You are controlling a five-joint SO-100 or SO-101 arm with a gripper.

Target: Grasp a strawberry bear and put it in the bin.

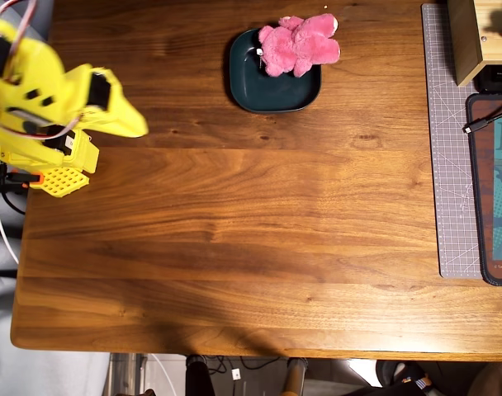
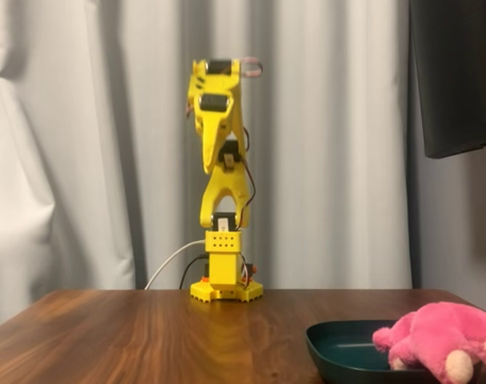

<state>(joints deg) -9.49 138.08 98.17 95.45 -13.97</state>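
Note:
The pink strawberry bear [image 1: 299, 45] lies in the dark teal bin [image 1: 259, 87] at the back middle of the wooden table, with its legs hanging over the bin's right rim. In the fixed view the bear [image 2: 443, 336] rests on the bin [image 2: 339, 348] at the lower right. My yellow gripper [image 1: 138, 126] is folded back over the arm's base at the left, far from the bear. In the fixed view the gripper [image 2: 212, 166] points down, high above the table. Its jaws look shut and empty.
The arm's base [image 1: 57, 169] stands at the table's left edge. A grey cutting mat [image 1: 449, 165], a dark pad [image 1: 494, 190], a cable [image 1: 482, 124] and a wooden box [image 1: 474, 41] lie along the right edge. A curtain [image 2: 67, 160] hangs behind the arm.

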